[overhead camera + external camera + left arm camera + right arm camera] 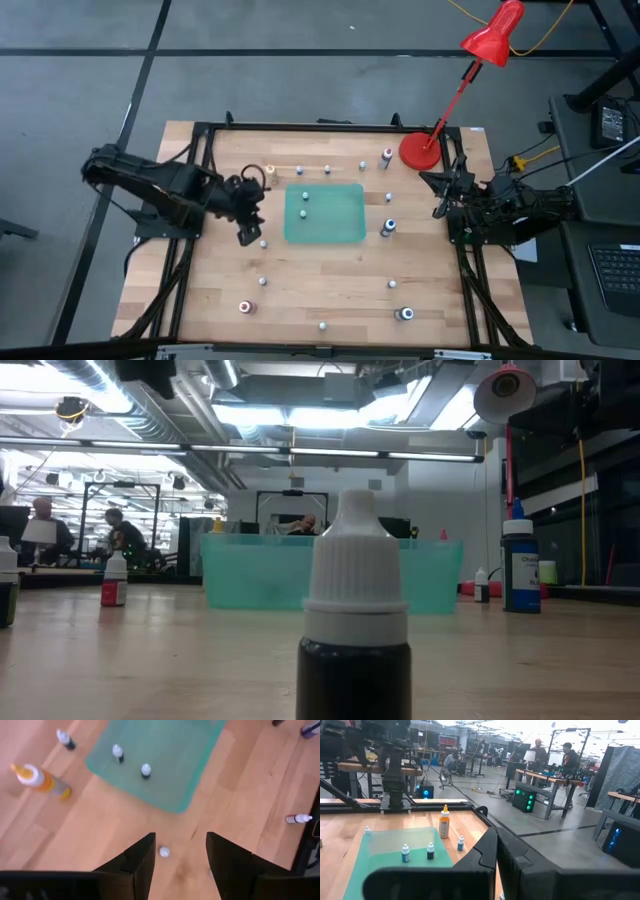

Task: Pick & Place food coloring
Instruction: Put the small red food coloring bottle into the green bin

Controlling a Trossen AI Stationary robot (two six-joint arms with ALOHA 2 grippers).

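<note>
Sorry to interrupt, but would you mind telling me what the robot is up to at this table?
It is gathering tiny white-capped food colouring bottles scattered over the wooden table into the green rectangular bin. Two small bottles stand in the bin. The left gripper hovers open over another whitish-capped bottle just off the bin's edge, not gripping it. The right gripper waits shut at the table's right edge, near the red desk lamp.

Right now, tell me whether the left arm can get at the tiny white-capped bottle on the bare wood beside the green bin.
Probably yes. The left gripper hangs open right above the tiny white-capped bottle, its cap showing between the fingers, with nothing in between. The green bin lies just beyond.
</note>
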